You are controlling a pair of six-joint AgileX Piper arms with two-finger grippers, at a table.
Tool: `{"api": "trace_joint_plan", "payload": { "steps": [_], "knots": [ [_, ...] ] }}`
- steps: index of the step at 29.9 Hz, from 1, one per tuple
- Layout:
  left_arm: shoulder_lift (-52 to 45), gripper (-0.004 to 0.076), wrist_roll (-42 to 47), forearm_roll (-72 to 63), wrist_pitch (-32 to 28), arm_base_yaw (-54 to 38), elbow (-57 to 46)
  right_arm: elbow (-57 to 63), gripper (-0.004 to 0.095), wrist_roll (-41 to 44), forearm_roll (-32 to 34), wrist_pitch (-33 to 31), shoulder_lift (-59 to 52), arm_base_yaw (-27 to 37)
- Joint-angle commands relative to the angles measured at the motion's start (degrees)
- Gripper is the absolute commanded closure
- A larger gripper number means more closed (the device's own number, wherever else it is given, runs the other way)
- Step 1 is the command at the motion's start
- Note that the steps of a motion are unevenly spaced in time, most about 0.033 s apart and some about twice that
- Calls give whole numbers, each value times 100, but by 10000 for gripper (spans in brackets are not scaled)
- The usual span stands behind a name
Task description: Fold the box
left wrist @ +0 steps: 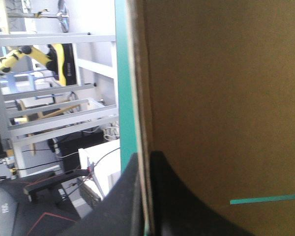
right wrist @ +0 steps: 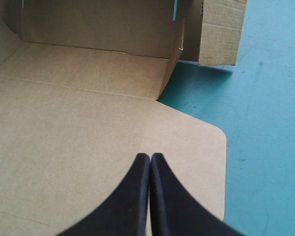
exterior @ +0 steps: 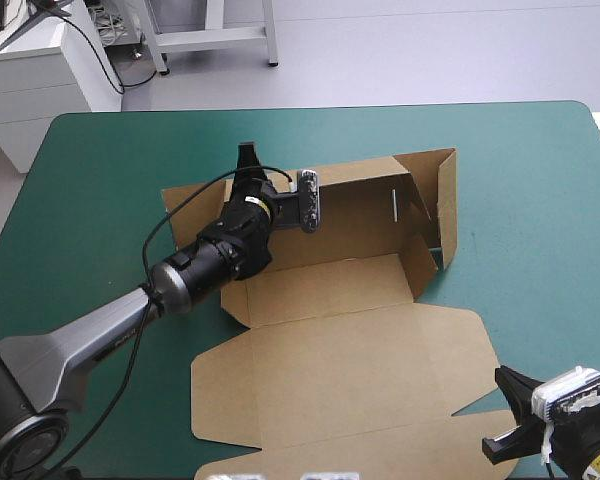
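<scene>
The brown box (exterior: pixel 360 350) lies in the middle of the table, its lid flat toward the near edge and its right wall (exterior: pixel 446 205) raised. My left gripper (exterior: pixel 247 158) is at the box's far wall near the left corner. In the left wrist view the gripper (left wrist: pixel 145 155) is shut on that wall's edge, with brown board (left wrist: pixel 226 98) filling the space beside it. My right gripper (exterior: pixel 508 386) sits at the near right, off the lid's corner. In the right wrist view the right gripper (right wrist: pixel 150 156) is shut with nothing in it, over the lid's rounded corner (right wrist: pixel 201 142).
The teal-green cover (exterior: pixel 540 200) stretches from the box's right wall to the table's right edge. A narrower strip of cover (exterior: pixel 110 180) lies left of the box. The table's far edge (exterior: pixel 310 108) runs a short way beyond the left gripper.
</scene>
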State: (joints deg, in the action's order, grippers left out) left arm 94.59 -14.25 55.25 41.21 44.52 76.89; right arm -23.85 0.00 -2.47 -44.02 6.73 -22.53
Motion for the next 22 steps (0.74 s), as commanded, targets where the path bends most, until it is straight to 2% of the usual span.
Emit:
{"api": "trace_joint_plan", "payload": {
  "steps": [1,5,7,12,22],
  "knots": [
    [-408,732,1157,1223,-213,301,-461,-139,927,-30,-16,448,90,48],
    [-661,732,2395,2499,-27,646,-1169,-139,927,-30,-16,448,90,48],
    [-789,732,2726,2987,123,842,-1451,-139,927,-30,-16,448,90,48],
    [-1069,732,2801,3220,449,1323,-1917,-139,927,-30,-16,448,90,48],
    [-1139,732,2917,3185,404,1433,-2313,-137,927,-30,-16,461,90,48]
  ]
}}
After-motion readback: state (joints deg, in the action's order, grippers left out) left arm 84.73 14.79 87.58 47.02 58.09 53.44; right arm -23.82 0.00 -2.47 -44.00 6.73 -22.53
